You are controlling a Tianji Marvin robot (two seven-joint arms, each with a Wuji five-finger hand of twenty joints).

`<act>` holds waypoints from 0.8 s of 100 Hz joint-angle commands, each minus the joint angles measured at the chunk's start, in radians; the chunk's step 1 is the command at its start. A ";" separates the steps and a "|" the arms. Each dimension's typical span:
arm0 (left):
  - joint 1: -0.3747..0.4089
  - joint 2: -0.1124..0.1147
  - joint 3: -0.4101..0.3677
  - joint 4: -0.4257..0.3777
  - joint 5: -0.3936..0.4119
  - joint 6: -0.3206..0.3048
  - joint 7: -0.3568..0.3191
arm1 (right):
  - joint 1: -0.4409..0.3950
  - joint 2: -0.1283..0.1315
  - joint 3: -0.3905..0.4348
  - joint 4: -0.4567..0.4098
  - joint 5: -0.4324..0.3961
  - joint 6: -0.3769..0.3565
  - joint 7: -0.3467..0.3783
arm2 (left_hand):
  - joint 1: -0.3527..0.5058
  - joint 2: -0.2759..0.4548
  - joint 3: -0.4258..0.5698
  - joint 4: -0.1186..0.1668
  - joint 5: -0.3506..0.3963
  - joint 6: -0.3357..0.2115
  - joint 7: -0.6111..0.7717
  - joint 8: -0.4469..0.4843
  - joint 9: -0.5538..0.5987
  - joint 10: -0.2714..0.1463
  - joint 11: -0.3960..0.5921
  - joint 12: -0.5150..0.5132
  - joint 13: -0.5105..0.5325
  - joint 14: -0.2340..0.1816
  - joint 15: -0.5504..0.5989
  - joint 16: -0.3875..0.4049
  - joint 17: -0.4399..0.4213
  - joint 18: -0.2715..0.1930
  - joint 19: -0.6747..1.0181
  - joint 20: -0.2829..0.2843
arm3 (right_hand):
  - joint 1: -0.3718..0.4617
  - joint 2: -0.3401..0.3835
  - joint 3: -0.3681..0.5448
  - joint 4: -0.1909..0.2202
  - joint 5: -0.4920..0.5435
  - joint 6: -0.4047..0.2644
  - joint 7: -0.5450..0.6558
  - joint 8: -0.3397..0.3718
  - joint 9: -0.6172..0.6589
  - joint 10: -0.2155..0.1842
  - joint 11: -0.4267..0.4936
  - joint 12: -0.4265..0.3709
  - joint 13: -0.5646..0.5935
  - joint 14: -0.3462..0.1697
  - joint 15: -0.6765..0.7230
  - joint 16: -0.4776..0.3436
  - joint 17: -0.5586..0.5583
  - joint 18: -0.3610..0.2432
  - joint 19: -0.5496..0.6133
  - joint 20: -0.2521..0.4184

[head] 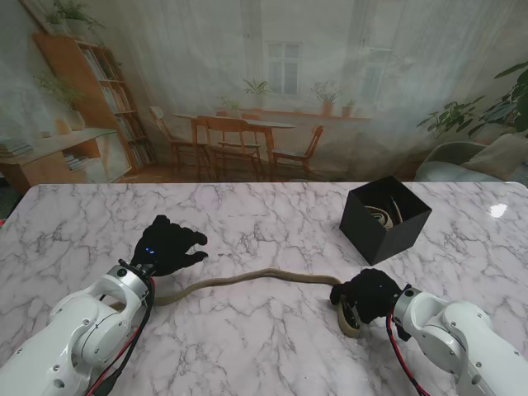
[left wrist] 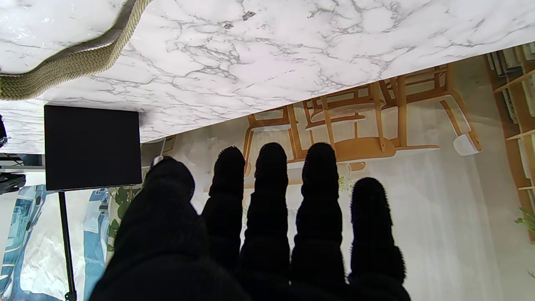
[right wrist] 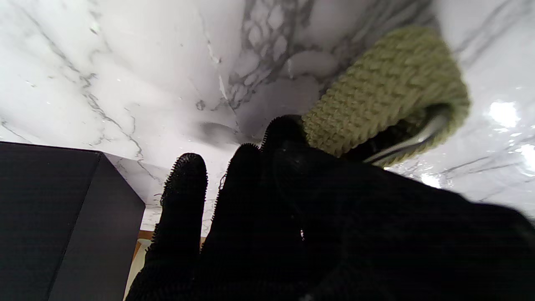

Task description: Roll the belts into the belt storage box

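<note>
Belt half rolled on the marble.
Right hand (head: 369, 294) grips the belt (head: 247, 280) coil; left hand (head: 169, 246) hovers, fingers spread, holding nothing.

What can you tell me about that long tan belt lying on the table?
The belt is a braided, woven-looking strap in a dull olive-tan. Most of it lies flat on the marble table in a gentle wave, running from beside the left hand across to the right hand. At the right end it curls into a loop, where the right wrist view shows a glint of metal, perhaps the buckle. The right hand rests on that end; the left hand hovers open, not gripping it. It is outside the black box.
</note>
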 commanded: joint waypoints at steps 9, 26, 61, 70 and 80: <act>0.000 -0.001 0.002 0.002 -0.003 -0.001 -0.013 | -0.003 -0.001 -0.012 0.034 -0.013 0.023 -0.040 | -0.006 0.045 -0.016 -0.022 0.014 0.010 -0.020 0.007 -0.023 0.022 -0.013 -0.008 -0.018 0.016 -0.021 -0.008 -0.017 0.039 -0.028 0.007 | -0.043 -0.115 -0.070 -0.132 0.125 -0.021 0.113 0.047 0.040 -0.098 0.014 0.034 0.051 -0.047 -0.025 -0.030 0.034 -0.026 0.040 -0.011; 0.001 -0.001 0.001 0.002 -0.003 0.000 -0.012 | -0.004 -0.005 -0.020 0.051 -0.008 0.031 -0.081 | -0.012 0.049 -0.018 -0.022 0.013 0.012 -0.021 0.006 -0.023 0.022 -0.014 -0.008 -0.019 0.016 -0.021 -0.008 -0.018 0.038 -0.029 0.007 | -0.182 -0.106 -0.272 -0.182 0.200 -0.084 0.184 -0.077 0.023 -0.049 0.110 0.081 0.066 0.033 0.039 0.003 0.038 0.067 0.082 -0.001; 0.002 -0.001 0.001 0.002 -0.005 -0.001 -0.014 | -0.006 -0.015 -0.033 0.073 0.059 0.043 -0.113 | -0.019 0.054 -0.018 -0.022 0.014 0.014 -0.024 0.004 -0.023 0.023 -0.014 -0.008 -0.019 0.016 -0.022 -0.008 -0.020 0.039 -0.030 0.007 | -0.175 -0.049 -0.402 -0.206 0.278 -0.184 0.383 -0.099 -0.608 0.189 0.148 0.104 -0.157 0.248 0.060 0.090 -0.079 0.391 0.078 0.022; 0.001 -0.001 0.001 0.002 -0.005 -0.001 -0.014 | -0.003 -0.015 -0.035 0.076 0.064 0.040 -0.116 | -0.021 0.055 -0.019 -0.022 0.014 0.016 -0.025 0.004 -0.024 0.023 -0.015 -0.008 -0.020 0.017 -0.022 -0.008 -0.022 0.040 -0.030 0.007 | -0.176 -0.049 -0.382 -0.206 0.303 -0.165 0.409 -0.129 -0.687 0.194 0.062 0.058 -0.205 0.261 0.029 0.040 -0.101 0.404 0.027 -0.011; 0.001 -0.001 0.001 0.002 -0.005 -0.001 -0.014 | 0.000 -0.018 -0.040 0.082 0.080 0.042 -0.120 | -0.021 0.055 -0.018 -0.022 0.015 0.015 -0.024 0.005 -0.023 0.022 -0.015 -0.008 -0.019 0.016 -0.022 -0.008 -0.020 0.039 -0.030 0.008 | -0.166 -0.030 -0.350 -0.200 0.329 -0.142 0.426 -0.141 -0.624 0.182 0.035 0.040 -0.193 0.262 0.045 0.029 -0.095 0.407 0.022 -0.022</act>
